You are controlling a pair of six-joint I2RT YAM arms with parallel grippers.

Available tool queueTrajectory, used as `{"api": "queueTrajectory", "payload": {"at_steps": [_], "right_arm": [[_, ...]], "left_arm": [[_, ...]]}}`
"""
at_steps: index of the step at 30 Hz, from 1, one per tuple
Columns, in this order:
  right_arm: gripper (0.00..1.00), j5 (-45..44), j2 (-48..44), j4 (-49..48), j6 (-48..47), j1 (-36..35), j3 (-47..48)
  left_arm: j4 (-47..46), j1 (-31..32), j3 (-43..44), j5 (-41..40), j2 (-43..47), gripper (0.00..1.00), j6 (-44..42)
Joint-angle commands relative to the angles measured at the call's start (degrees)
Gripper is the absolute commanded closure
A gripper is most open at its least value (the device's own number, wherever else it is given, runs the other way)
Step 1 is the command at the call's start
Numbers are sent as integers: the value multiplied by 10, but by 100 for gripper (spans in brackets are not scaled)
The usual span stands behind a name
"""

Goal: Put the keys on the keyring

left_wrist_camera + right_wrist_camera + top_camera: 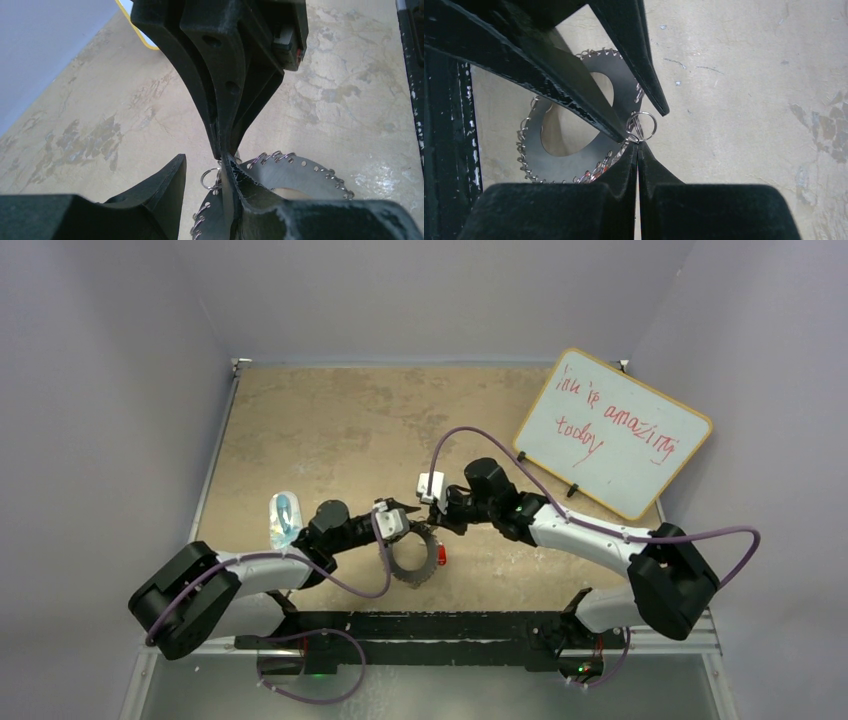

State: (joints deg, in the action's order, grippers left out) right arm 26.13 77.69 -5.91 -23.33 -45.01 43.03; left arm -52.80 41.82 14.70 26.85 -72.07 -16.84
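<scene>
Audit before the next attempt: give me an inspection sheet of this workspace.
Surface: tan mottled table top, patchy.
Job's things: keyring at centre, under both grippers; red-headed key beside its rim; green-headed key not made out.
Clutter: clear bluish plastic object by the left arm.
Grippers: left gripper has its jaws apart over the keyring's rim; right gripper shut, tips at a small rim loop.
Cables: purple cable loops off each arm; the left one hangs close beside the keyring.
Surroundings: pale walls on three sides; whiteboard with red writing at far right.
</scene>
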Motion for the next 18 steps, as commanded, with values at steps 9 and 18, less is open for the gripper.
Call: {"api": "queueTrajectory", "payload": {"at_steps": [9,18], "right_arm": [[100,-35,2,-62,76,-9,9],[100,-35,-6,-58,77,-12,7]], "left_arm": [[70,3,8,-84,86,69,184],[124,3,17,-81,98,71,229]]}}
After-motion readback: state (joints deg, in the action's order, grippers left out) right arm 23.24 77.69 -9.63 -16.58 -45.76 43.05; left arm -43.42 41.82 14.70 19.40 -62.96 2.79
